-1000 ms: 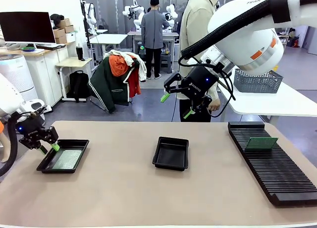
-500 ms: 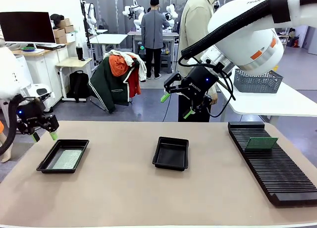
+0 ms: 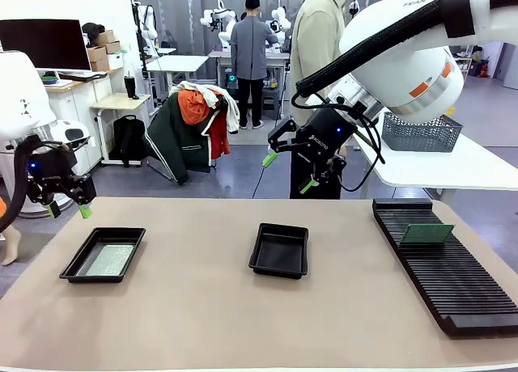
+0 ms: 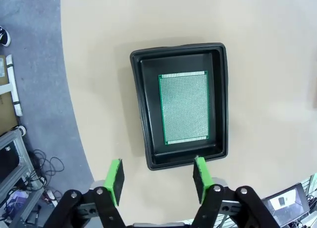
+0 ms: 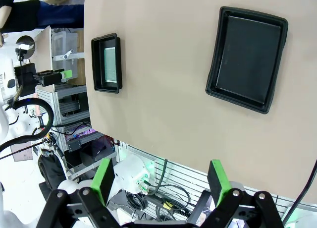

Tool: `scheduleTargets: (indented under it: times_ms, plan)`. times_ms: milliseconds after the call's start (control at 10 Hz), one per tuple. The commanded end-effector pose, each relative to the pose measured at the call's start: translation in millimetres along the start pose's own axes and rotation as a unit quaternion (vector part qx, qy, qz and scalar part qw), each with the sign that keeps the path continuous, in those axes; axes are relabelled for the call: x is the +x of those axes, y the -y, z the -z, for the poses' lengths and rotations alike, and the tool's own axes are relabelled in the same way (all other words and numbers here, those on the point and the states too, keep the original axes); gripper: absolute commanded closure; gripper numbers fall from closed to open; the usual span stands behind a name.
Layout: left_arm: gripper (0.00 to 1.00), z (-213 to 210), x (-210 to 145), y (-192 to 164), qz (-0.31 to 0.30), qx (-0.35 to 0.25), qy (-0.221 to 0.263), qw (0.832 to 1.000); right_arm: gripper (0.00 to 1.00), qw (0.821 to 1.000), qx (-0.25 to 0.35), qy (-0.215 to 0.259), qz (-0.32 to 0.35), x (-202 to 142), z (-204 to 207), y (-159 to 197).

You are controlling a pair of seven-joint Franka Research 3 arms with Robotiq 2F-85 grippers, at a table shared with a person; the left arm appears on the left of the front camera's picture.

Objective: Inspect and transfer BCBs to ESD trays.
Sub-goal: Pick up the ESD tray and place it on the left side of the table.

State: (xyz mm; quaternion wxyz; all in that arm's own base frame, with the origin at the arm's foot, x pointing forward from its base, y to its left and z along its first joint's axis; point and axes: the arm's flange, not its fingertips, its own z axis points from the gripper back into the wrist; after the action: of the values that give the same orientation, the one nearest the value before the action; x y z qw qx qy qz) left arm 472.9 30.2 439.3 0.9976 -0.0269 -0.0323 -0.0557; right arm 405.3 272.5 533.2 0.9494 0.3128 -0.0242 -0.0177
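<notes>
- Okay, tan matte table (image 3: 202,323) carries everything, smooth and flat.
- Long black ribbed rack (image 3: 453,283) on the right; its slots hold one green BCB (image 3: 427,233) upright on edge, likely waiting for pickup.
- Up high over the far edge, right gripper (image 3: 289,172) hangs with fingers wide, empty.
- Above the left ESD tray (image 4: 138,114), left gripper (image 4: 158,177) hovers, fingers fairly wide, nothing between them.
- Shallow black plastic middle ESD tray (image 3: 279,252), sloped walls, rounded corners, empty, probably meant for the next board.
- Thin speckled BCB (image 4: 184,108) lies flat on the left tray's floor; looks delivered.

Glossy black plastic tray (image 3: 279,251), speckled green board (image 4: 184,108), matt beige tabletop (image 3: 202,307)
</notes>
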Motion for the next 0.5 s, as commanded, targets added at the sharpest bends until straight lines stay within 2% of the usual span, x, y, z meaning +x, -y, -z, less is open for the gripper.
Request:
scheduleTargets:
  times_ms: [0,300,400]
  plan:
    - [0.25,-12.1,1.0,4.6,-0.009,0.019,-0.009,1.000,0.00,1.000,-0.003,0.001,0.000,1.8,1.4,0.0]
    - [0.25,-24.0,0.1,8.7,-0.006,0.026,-0.012,1.000,0.00,1.000,-0.003,0.001,0.000,1.8,1.4,0.0]
    - [0.25,-14.2,2.5,2.7,-0.001,0.011,0.001,1.000,0.00,1.000,-0.003,0.001,0.000,1.8,1.4,0.0]
